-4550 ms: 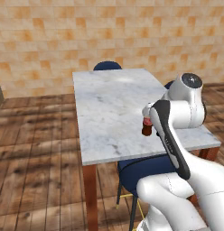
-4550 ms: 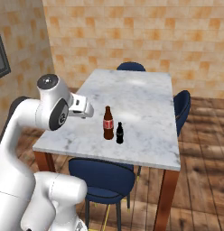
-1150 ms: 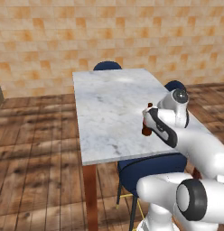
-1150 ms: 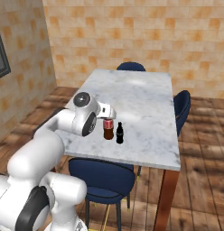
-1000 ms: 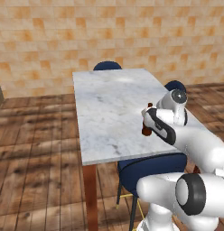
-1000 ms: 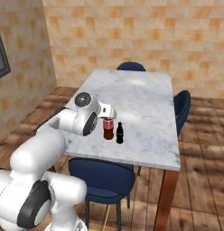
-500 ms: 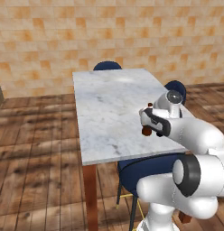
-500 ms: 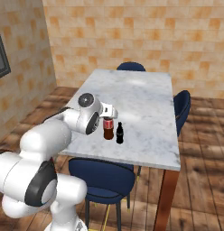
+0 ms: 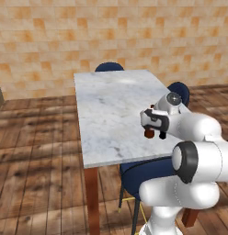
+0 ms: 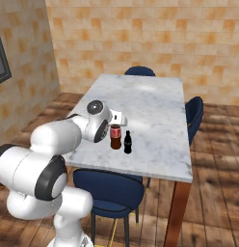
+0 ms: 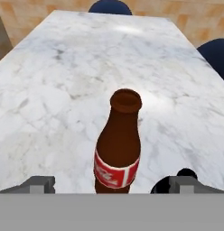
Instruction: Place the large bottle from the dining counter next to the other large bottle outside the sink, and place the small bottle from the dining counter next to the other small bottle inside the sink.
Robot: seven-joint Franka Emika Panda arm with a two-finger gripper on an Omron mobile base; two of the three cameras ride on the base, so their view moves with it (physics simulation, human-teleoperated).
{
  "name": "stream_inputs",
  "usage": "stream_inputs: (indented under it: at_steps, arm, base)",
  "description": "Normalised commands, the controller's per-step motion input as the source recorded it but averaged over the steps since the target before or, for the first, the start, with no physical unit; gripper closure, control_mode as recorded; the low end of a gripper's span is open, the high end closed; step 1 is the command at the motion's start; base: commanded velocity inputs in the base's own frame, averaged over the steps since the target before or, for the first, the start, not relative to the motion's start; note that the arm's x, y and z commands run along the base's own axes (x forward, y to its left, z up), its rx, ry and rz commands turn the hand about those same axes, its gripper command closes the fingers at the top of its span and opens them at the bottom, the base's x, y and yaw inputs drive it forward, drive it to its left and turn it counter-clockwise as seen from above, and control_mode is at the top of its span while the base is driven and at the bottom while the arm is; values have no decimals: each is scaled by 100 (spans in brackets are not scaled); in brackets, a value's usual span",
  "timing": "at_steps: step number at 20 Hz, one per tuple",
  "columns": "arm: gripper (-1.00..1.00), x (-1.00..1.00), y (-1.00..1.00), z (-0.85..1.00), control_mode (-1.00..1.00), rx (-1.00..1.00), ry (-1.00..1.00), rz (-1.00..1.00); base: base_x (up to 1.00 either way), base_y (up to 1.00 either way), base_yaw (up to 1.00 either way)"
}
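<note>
On the dining counter (image 10: 155,111), near its front edge on the robot's side, the large bottle (image 11: 118,151) stands upright, brown with a red label band low on its body. Seen from the hand camera, it sits centred between the two finger tips (image 11: 39,184), which show at either side of its base with clear marble between each tip and the glass. The gripper (image 11: 111,185) is spread wide and holds nothing. From the right base camera, the hand is lowered over the top of the bottle (image 10: 115,137), hiding its neck, and the small bottle (image 10: 127,142) stands just beside it on the right, upright and apart from it. The hand view catches the small bottle's dark cap (image 11: 186,173) and part of its body at lower right, behind one finger tip. From the left base camera, the gripper (image 9: 154,125) hangs over the counter's (image 9: 111,110) right front part, and a bit of brown bottle (image 9: 148,133) shows beneath it. Blue chairs (image 10: 108,185) stand around the counter on a wooden floor (image 9: 37,156).
</note>
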Motion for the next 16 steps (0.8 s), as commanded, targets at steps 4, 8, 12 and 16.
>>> stream_inputs:
  at_steps: [4,8,12,16]
  arm:
    - [-100,14,-5,-9,-100,0,0,0]
    - [-100,11,-7,-9,-100,0,0,0]
    - [-100,13,-7,-10,-100,0,0,0]
    - [-100,13,-4,-8,-100,0,0,0]
  base:
    - [0,0,0]
    - [0,0,0]
    - [0,0,0]
    - [0,0,0]
